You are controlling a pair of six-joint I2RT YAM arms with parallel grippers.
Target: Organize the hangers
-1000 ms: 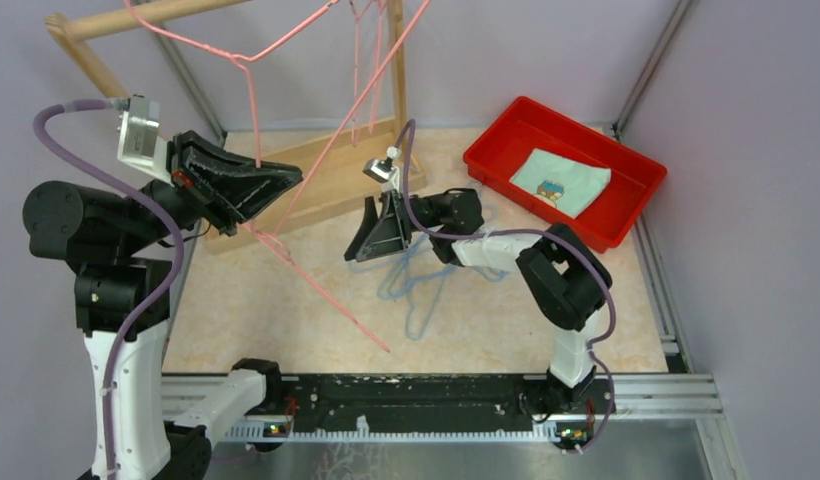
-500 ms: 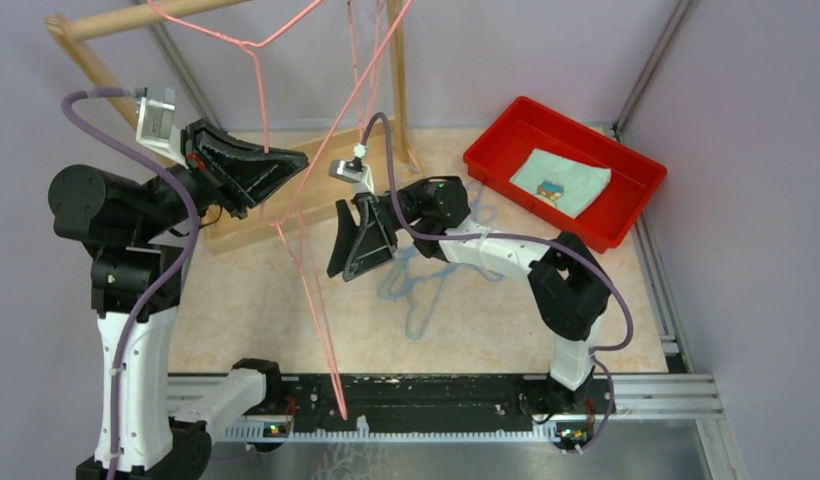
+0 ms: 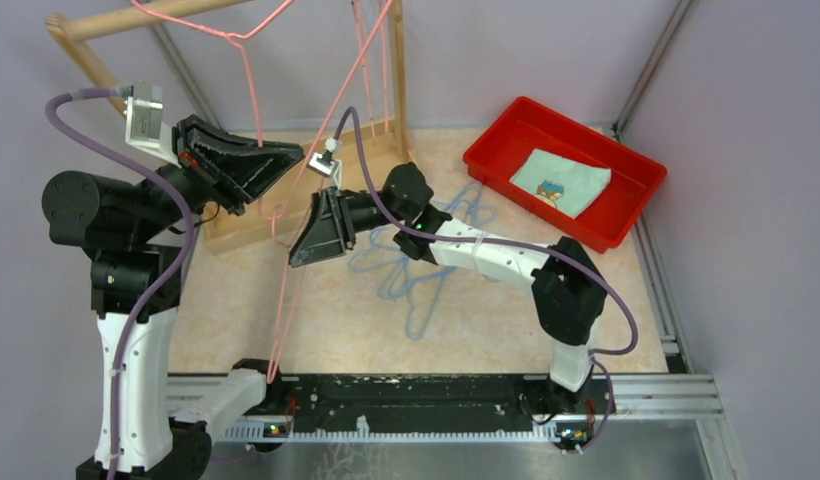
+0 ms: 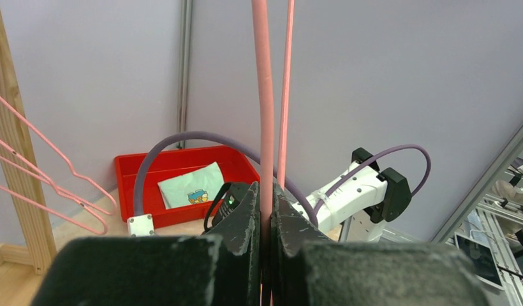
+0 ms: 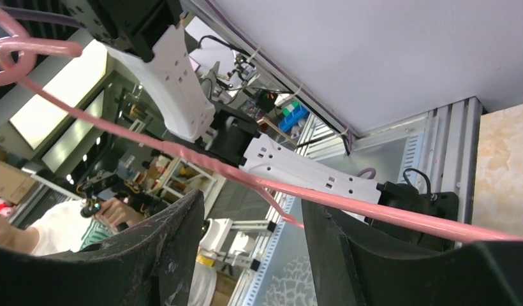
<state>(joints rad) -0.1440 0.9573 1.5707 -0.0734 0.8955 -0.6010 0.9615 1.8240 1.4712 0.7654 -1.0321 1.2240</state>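
The left arm stands tall on the near left side: its white lower part goes straight up, the black elbow bends, and the forearm reaches to the right. The left claw (image 3: pixel 286 157) is high above the table (image 3: pixel 236 300) and points to the right, towards the wooden rack (image 3: pixel 106 20). Its two fingers are pressed tightly together on a thin wire of the pink hanger (image 4: pixel 263 95). The hanger is in the air, its hook end up near the top bar of the rack and its long side slanting down to just below the left claw.

The right arm starts at the near right, bends at the elbow and stretches its white forearm far to the left across the middle of the table. The right claw (image 5: pixel 252 204) tilts down and to the left, just beside the left claw. Its fingers stand apart and hold nothing. In the right wrist view the pink wire crosses the gap between them; I cannot tell if it touches them.

The blue hangers (image 3: pixel 401 275) lie in a loose pile on the table under the right forearm. More pink hangers (image 3: pixel 371 70) hang on the rack. A red tray (image 3: pixel 546 205) sits at the far right
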